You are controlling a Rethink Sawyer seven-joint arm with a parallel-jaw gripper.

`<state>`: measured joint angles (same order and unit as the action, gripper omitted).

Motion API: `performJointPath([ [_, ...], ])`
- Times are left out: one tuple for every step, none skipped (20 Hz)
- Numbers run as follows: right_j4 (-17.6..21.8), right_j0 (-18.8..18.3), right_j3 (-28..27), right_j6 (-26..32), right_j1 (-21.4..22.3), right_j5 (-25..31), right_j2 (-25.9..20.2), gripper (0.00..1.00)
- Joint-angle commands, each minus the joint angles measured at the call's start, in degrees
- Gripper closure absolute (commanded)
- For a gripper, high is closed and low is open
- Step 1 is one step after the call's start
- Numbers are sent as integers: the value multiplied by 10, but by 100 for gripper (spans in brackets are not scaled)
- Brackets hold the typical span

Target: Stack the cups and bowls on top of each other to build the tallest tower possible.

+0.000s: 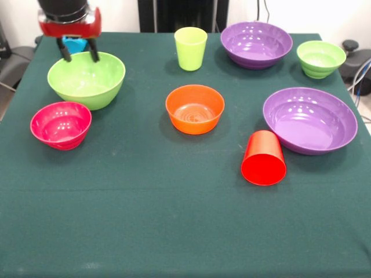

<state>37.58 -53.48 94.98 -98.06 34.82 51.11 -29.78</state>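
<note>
On the green tablecloth (174, 231), at the far left, the pink bowl (60, 124) is sitting upright near the table's left edge. Just behind it and touching or nearly touching its rim, the large lime green bowl (87, 78) is standing upright and empty. Above that bowl's far rim the gripper (79, 56) is hanging with its two dark fingers (93, 53) spread apart, gripping nothing; a sky blue cup (75, 44) is showing behind and between them, mostly hidden by the red gripper body, so how it is resting cannot be told.

Toward the middle, the orange bowl (195, 109) is sitting upright by itself, and well behind it the lime green cup (191, 48) is standing upright near the far edge. Right of centre, the red cup (264, 157) is lying on its side with its open mouth facing the camera, just beside the near purple bowl (310, 120). Farther back, the second purple bowl (256, 44) is sitting upright, and the small green bowl (320, 58) is standing at the far right. Nothing is stacked.
</note>
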Motion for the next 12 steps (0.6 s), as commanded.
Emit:
performJointPath([
  [-25,50,66,-33,29,-29,-6,0],
  [-23,53,70,-32,37,-35,-5,0],
  [-22,58,68,-31,41,-35,-3,0],
  [-25,62,64,-31,43,-29,0,0],
  [-28,66,62,-32,42,-25,2,0],
  [-29,69,64,-35,42,-30,3,0],
  [-28,74,64,-43,39,-39,7,0],
  [-27,79,67,-55,35,-49,12,0],
  [-26,85,70,-69,31,-60,17,0],
  [-23,91,74,-82,29,-76,22,0],
  [-24,97,81,-96,32,-85,26,0],
  [-32,105,83,-109,32,-82,32,0],
])
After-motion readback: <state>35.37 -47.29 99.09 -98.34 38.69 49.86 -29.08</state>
